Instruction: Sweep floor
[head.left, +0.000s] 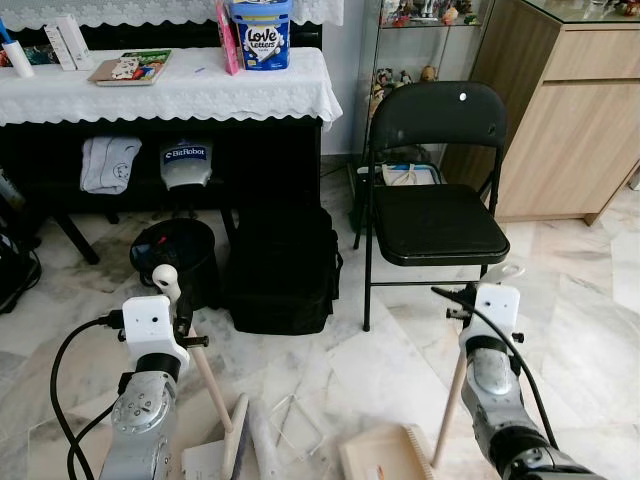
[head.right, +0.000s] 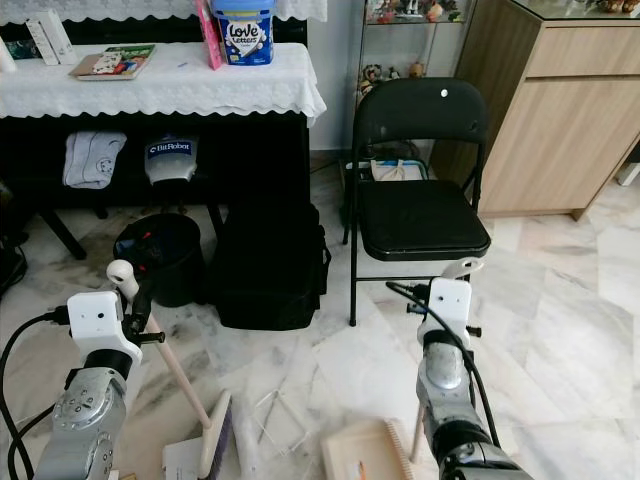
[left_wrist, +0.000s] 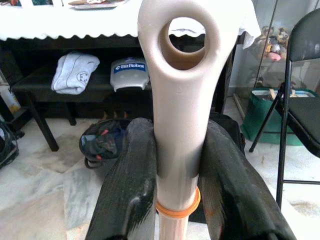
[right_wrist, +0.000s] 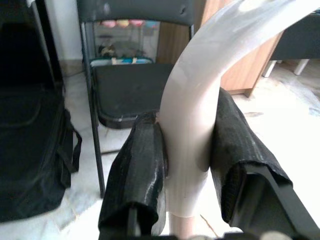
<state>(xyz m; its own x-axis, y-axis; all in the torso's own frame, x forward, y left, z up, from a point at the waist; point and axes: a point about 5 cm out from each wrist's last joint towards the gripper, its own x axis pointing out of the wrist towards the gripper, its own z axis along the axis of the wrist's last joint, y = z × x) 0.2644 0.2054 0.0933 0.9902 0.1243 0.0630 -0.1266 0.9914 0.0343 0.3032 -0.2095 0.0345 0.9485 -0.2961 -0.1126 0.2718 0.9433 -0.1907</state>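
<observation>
Dustpan (head.left: 385, 455) right of broom (head.left: 232, 440) (both tool-held).

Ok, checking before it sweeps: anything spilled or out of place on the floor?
A clear plastic scrap lies on the marble between the broom and dustpan. Nothing else looks spilled or damaged.

Pale marble floor (head.left: 580, 270), brightly lit. Black folding chair (head.left: 438, 180) standing near a wooden cabinet (head.left: 570, 110). Dark table (head.left: 160, 95) under a white lace cloth, black bag (head.left: 283, 270) and black bin (head.left: 178, 258) on the floor along its front edge.
</observation>
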